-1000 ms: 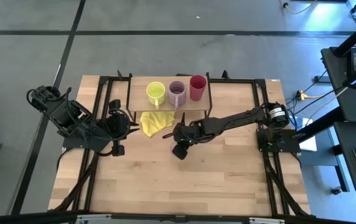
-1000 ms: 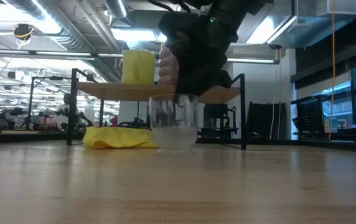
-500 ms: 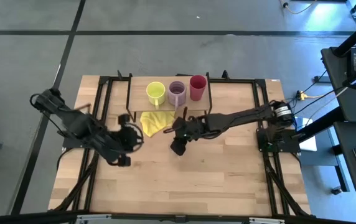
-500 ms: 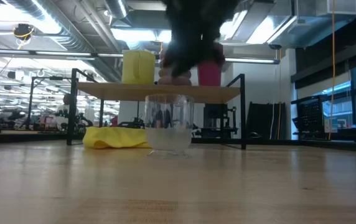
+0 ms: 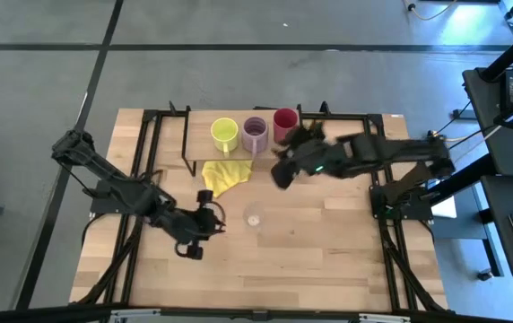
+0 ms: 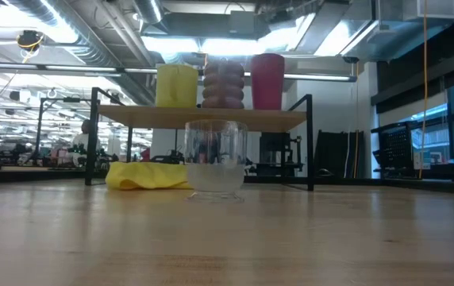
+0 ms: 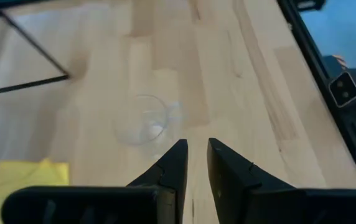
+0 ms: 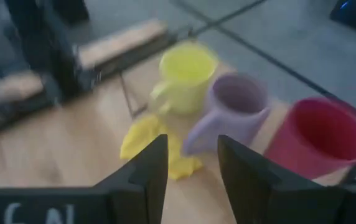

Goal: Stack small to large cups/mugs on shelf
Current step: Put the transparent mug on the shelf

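A small clear glass (image 5: 255, 217) stands upright on its base on the wooden table, also plain in the low view (image 6: 215, 167). On the shelf (image 6: 203, 117) stand a lime-yellow mug (image 5: 224, 135), a lilac mug (image 5: 255, 133) and a red cup (image 5: 285, 124), side by side. My left gripper (image 5: 212, 220) is well above the table just left of the glass (image 7: 145, 124), fingers a narrow gap apart with nothing between them. My right gripper (image 5: 281, 175) hangs open in the air near the shelf's right end, facing the mugs (image 8: 228, 106).
A crumpled yellow cloth (image 5: 223, 173) lies on the table under the shelf's front edge, left of the glass. Black frame rails (image 5: 144, 152) run along both table sides. Bare wood lies toward the near edge (image 5: 265, 269).
My right gripper has risen off the clear glass and drawn back toward the shelf and the table's right side, tipping up. The glass stays upright on the table. My left gripper has come down and moved toward the glass.
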{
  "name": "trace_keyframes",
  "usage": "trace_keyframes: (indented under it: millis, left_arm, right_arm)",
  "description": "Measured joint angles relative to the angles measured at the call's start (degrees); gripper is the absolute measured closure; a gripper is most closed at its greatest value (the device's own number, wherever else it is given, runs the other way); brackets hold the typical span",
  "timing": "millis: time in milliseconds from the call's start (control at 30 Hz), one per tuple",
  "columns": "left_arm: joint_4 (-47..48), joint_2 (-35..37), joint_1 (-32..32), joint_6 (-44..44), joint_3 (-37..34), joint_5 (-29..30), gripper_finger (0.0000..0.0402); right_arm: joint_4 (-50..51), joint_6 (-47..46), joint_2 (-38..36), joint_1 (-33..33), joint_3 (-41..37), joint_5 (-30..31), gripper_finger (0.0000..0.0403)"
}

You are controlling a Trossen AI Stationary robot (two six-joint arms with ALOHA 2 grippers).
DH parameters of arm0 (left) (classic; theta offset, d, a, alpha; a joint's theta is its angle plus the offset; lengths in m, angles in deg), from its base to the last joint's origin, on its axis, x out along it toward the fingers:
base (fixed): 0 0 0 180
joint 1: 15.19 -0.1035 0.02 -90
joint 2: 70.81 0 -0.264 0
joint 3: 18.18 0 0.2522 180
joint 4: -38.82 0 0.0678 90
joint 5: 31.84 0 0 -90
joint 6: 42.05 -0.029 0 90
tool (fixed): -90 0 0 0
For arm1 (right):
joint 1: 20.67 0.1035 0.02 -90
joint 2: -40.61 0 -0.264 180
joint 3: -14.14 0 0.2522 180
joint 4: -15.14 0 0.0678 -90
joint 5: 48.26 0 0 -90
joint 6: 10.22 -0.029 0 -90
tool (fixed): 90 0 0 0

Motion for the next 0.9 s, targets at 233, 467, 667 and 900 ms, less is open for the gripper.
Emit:
trace_keyframes:
  millis: [233, 467, 667, 900]
  left_arm:
    - [-3.1, -6.5, -7.5, -10.9, -0.9, -11.7, 0.0297]
    - [-3.7, -11.7, -12.7, -21.4, 2.0, -15.0, 0.0245]
    - [-2.3, -15.1, -12.9, -26.6, 3.1, -15.2, 0.0228]
    - [-1.0, -20.0, -14.6, -33.7, 6.5, -13.5, 0.0227]
  right_arm:
    - [0.4, -1.3, -6.4, 0.3, 2.5, 2.0, 0.0262]
    - [6.6, -6.2, -8.5, 0.3, 2.1, 2.3, 0.0262]
    - [13.0, -11.9, -8.4, 0.3, 2.1, 1.5, 0.0262]
    - [13.6, -14.8, -8.5, 0.3, 2.1, 1.6, 0.0262]
